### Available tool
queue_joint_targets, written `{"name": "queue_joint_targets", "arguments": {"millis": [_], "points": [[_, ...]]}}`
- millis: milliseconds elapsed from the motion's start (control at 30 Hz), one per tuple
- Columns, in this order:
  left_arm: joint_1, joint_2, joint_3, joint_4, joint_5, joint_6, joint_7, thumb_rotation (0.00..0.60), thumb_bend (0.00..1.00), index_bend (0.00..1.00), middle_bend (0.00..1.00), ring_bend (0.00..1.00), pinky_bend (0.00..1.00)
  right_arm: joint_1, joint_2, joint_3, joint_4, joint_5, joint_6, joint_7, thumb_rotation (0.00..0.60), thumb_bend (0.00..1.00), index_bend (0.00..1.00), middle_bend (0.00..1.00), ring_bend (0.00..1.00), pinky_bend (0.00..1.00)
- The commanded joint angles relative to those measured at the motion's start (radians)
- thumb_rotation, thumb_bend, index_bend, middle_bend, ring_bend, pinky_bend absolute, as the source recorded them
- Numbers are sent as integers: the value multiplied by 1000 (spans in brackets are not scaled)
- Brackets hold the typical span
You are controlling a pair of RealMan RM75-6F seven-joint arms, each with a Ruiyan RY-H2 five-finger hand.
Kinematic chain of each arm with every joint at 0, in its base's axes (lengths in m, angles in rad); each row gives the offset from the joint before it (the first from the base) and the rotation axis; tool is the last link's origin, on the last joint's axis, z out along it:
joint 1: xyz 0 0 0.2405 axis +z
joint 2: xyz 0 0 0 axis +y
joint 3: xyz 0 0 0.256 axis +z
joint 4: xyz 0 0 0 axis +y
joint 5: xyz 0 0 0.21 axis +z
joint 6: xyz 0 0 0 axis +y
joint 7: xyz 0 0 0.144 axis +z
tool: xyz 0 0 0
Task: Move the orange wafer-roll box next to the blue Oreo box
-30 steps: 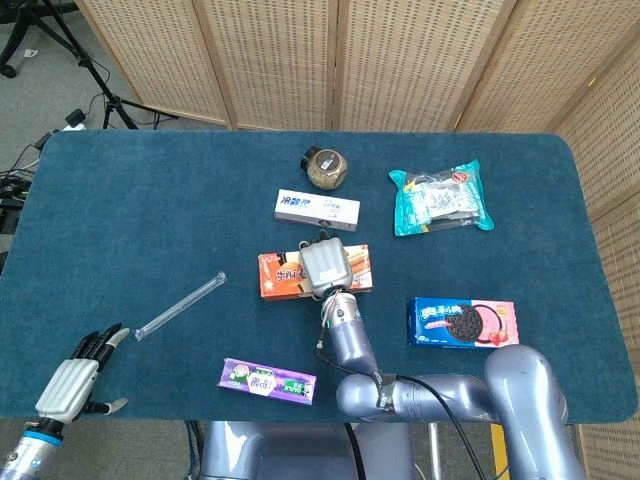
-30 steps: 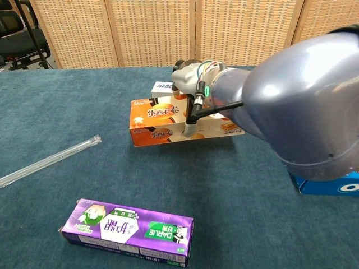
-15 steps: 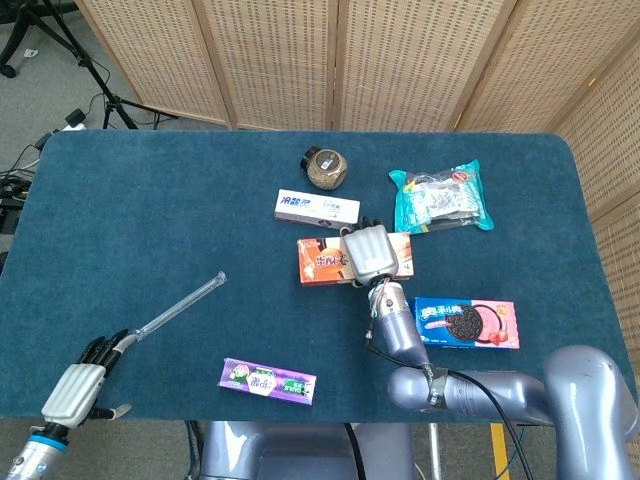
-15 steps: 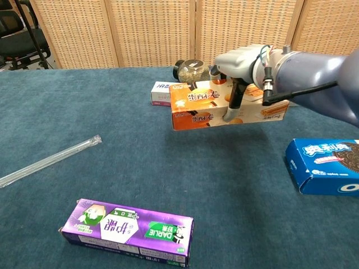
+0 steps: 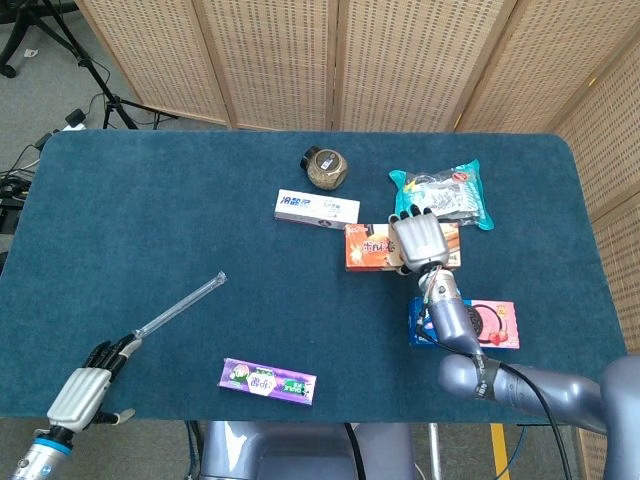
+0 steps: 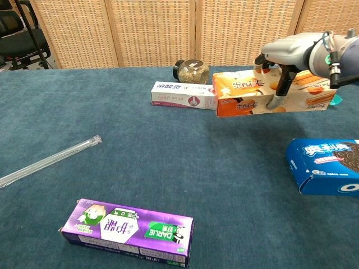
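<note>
R arm [image 5: 520,385]: glossy silver-grey shell, rounded segments, thin black cable along the forearm. R hand [image 5: 420,243]: pale grey ribbed back, dark fingers [image 5: 404,214]; chest view shows a green dot at the wrist. L hand [image 5: 82,385], near the table's front-left corner: same grey ribbed back w/ black fingers, blue band at the wrist.

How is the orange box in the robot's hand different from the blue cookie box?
The orange wafer-roll box is gripped by the right hand and held above the table; the blue Oreo box lies flat on the cloth, untouched. The orange box shows wafer rolls and looks about the same size in the head view; the blue one shows a dark sandwich cookie and has a pink end. Both are printed cardboard snack boxes.
</note>
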Motion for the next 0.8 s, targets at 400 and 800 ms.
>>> {"name": "queue_joint_targets", "arguments": {"millis": [400, 800], "points": [[0, -5, 5, 2, 4, -3, 10, 600, 133, 1, 0, 104, 5, -89, 82, -65, 42, -27, -77, 130, 600, 194, 447, 293, 198, 271], [1, -11, 8, 0, 2, -10, 23, 600, 133, 1, 0, 103, 5, -134, 171, -93, 59, -114, -210, 273, 600, 194, 447, 286, 197, 271]]}}
